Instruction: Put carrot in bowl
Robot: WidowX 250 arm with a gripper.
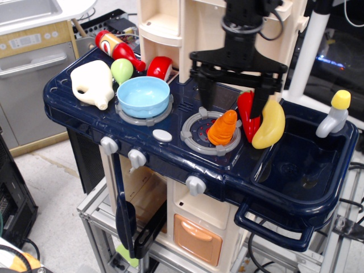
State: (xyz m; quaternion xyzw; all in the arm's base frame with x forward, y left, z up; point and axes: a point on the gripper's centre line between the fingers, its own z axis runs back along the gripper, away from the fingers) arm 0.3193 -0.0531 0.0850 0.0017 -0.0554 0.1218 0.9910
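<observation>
- Your gripper (232,101) hangs just above the carrot (223,127), right of frame centre, its fingers (203,91) spread wide and holding nothing.
- The carrot rests tilted on the right burner (196,134) of the counter (239,165); the red chili pepper (248,115) sits just beside it, the right finger in front of it.
- Come straight down so only the carrot lies between the fingers, and grip its thick lower half.
- The bowl (143,96) waits empty at centre left; lift clear before you cross.

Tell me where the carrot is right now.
The carrot lies on the right-hand burner of the toy stove, just left of the red chili pepper, under the open gripper.
</observation>
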